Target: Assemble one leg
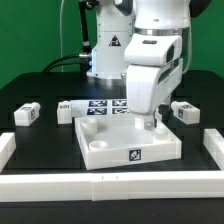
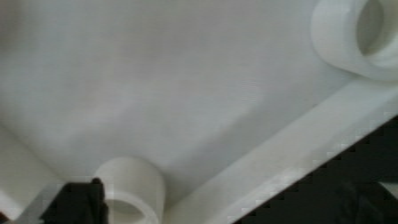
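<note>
The white square tray-like top (image 1: 112, 140) lies in the middle of the black table. My gripper (image 1: 150, 122) hangs low over its far corner on the exterior view's right. Four legs lie on the table: two on the exterior view's left (image 1: 27, 114) (image 1: 65, 109) and two on the right (image 1: 183, 110). In the wrist view the top's inner floor (image 2: 160, 90) fills the picture, with its rim (image 2: 294, 140) running slantwise. A white round stub (image 2: 132, 192) stands right beside my dark finger (image 2: 79, 203); the other finger is lost against the dark table. The jaws stand wide apart, holding nothing.
The marker board (image 1: 103, 104) lies behind the top. White rails (image 1: 110, 183) border the table at the front and both sides. The robot base (image 1: 105, 50) stands at the back. A second round corner stub of the top (image 2: 361, 35) shows in the wrist view.
</note>
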Motion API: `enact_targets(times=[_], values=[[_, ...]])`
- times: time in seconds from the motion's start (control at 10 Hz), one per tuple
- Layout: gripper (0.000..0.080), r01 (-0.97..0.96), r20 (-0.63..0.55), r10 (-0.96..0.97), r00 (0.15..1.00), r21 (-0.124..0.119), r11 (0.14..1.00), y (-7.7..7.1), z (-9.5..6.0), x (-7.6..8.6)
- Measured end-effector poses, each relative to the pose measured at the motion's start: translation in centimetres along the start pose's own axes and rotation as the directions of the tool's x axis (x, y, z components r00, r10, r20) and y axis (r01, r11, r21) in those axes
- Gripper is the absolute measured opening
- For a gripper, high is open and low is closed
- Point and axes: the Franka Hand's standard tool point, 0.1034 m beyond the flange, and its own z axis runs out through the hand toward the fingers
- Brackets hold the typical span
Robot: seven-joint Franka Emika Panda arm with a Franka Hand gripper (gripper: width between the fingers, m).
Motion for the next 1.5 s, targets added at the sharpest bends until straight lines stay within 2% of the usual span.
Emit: enact_targets(times=[0.2,0.3,0.4,0.5,0.8,1.0,1.1,1.2,1.5], values=[[0.0650,0.001,0.001,-0.001,1.000,0.001,1.000,0.0,0.1,-0.1],[0.0650,0.147,-0.011,-0.147,0.989,-0.016,0.989,0.2,0.4,-1.1],[0.0650,0.258,-0.019,-0.259,0.966,-0.031,0.966,0.0,0.8,-3.1],[0.0650,0.297,-0.012,-0.297,0.955,-0.020,0.955,-0.3,0.7,-4.3],[0.0650,0.425,0.016,-0.424,0.905,-0.034,0.905,0.0,-0.6,-4.6],[0.0650,0.419,0.016,-0.419,0.908,-0.030,0.907,0.0,-0.4,-4.6],[0.0650,0.433,0.016,-0.432,0.902,-0.025,0.901,0.0,-0.1,-4.7],[0.0650,0.482,0.017,-0.482,0.876,0.002,0.876,0.0,0.7,-5.6],[0.0650,0.556,0.014,-0.557,0.830,0.037,0.830,-1.9,1.1,-8.7]])
